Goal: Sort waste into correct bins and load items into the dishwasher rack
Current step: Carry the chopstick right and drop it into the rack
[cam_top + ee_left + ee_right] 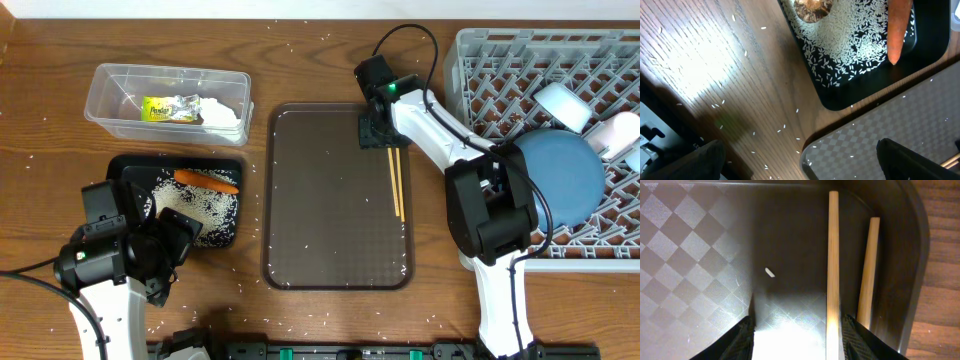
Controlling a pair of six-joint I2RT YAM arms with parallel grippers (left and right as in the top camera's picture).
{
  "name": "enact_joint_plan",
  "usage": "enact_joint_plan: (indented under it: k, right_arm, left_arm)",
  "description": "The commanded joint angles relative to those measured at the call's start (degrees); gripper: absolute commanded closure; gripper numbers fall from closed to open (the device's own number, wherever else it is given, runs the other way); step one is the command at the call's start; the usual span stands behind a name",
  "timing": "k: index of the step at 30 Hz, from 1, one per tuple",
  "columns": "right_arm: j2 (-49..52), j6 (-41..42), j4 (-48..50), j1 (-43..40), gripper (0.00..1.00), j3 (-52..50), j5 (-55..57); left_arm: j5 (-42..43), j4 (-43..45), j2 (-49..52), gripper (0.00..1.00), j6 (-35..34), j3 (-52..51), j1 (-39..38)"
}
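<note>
Nearest us, the left gripper (795, 162) hangs wide open and empty. The right gripper (800, 335) stands half open over the chopsticks (833, 255) on the brown serving tray (690, 255), straddling only one stick. We judge that closing now would leave the outer stick behind, short of the rack (500, 60).

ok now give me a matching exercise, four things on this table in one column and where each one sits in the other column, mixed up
Things
1. carrot
2. snack wrapper
3. chopsticks
4. blue plate

Places
A. on the brown serving tray
B. in the grey rack
C. in the black tray
D. in the clear tub

Pairs: 1-C, 2-D, 3-A, 4-B
</note>
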Motion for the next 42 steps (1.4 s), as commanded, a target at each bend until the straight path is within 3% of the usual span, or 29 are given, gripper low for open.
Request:
enact_joint_plan:
  k: [1, 4, 10, 16, 20, 33, 42]
  right_arm:
    - [0.5, -0.2, -0.7, 0.6, 0.49, -0.4, 0.0]
    - [0.5, -0.2, -2.1, 0.8, 0.5, -0.8, -0.1]
    - [0.5, 1.2, -2.4, 1.2, 0.69, -6.1, -1.1]
    - [0.5, 1.1, 1.6, 1.9, 0.74, -13.4, -4.7]
    - [0.2, 1.1, 0.6, 1.9, 0.99, -13.3, -5.8]
    - [-10.3, -6.2, -4.1, -1.6, 0.99, -4.2, -8.1]
    - [-23.1, -13.4, -6.1, -14.9, 0.99, 1.0, -7.9]
  left_arm:
    - [-0.7, -0.3, -0.3, 0.02, 0.3, 0.2, 0.3]
    - [-0.7, -0.3, -0.3, 0.02, 0.3, 0.2, 0.3]
    - [-0.7, -0.3, -0.3, 0.02, 0.3, 0.2, 0.3]
    - [-0.7, -0.3, -0.3, 0.02, 0.3, 0.2, 0.3]
    - [-0.7, -0.3, -0.3, 0.02, 0.3, 0.2, 0.3]
    - [-0.7, -0.3, -0.3, 0.02, 0.3, 0.2, 0.3]
    - [-0.7, -0.3, -0.3, 0.02, 0.3, 0.2, 0.3]
